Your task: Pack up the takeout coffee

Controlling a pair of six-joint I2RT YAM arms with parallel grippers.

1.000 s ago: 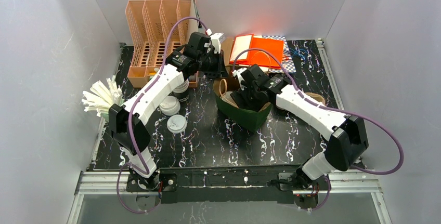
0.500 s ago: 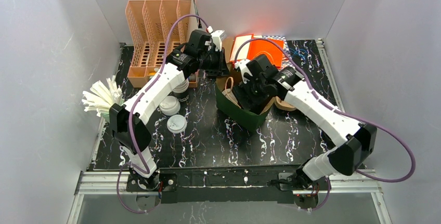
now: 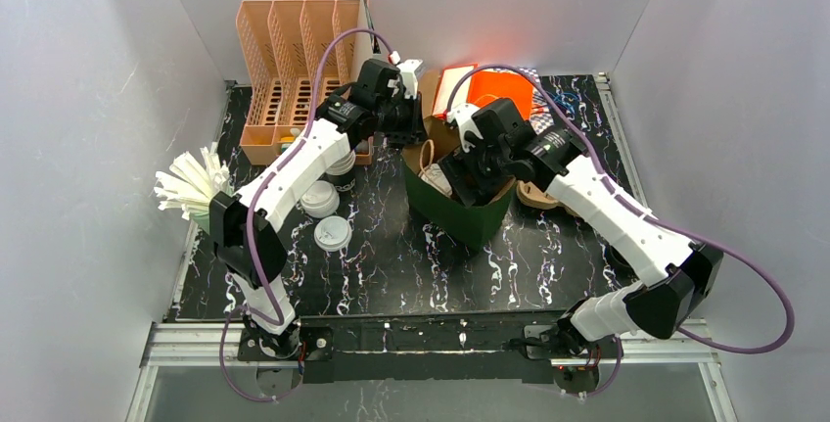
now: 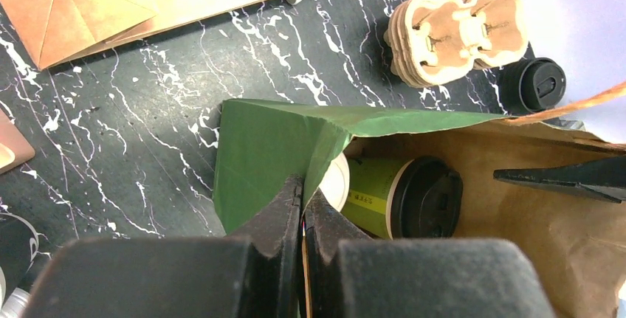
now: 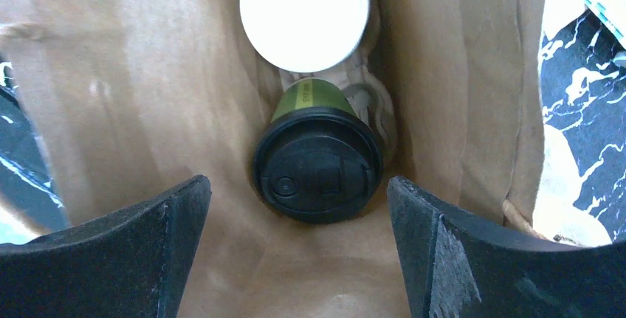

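A green paper bag (image 3: 460, 216) with a brown inside stands mid-table. My left gripper (image 4: 303, 200) is shut on the bag's green rim (image 4: 258, 148) at its far edge. Inside the bag lies a green cup with a black lid (image 5: 317, 174), also seen from the left wrist (image 4: 399, 196). Behind it shows a round white face (image 5: 304, 14); whether that is lid or base I cannot tell. My right gripper (image 5: 297, 185) hangs open over the bag's mouth (image 3: 470, 172). Its fingers stand either side of the black lid without touching it.
An orange rack (image 3: 294, 60) stands at the back left, with a stack of white cups (image 3: 341, 163), loose white lids (image 3: 333, 233) and white straws (image 3: 191, 185) near it. Cardboard cup carriers (image 4: 458, 30) and a black lid (image 4: 533, 83) lie right of the bag. Orange packets (image 3: 489, 89) are behind.
My right gripper has opened wider and drawn up and back out of the bag. The left gripper and the bag have stayed put.
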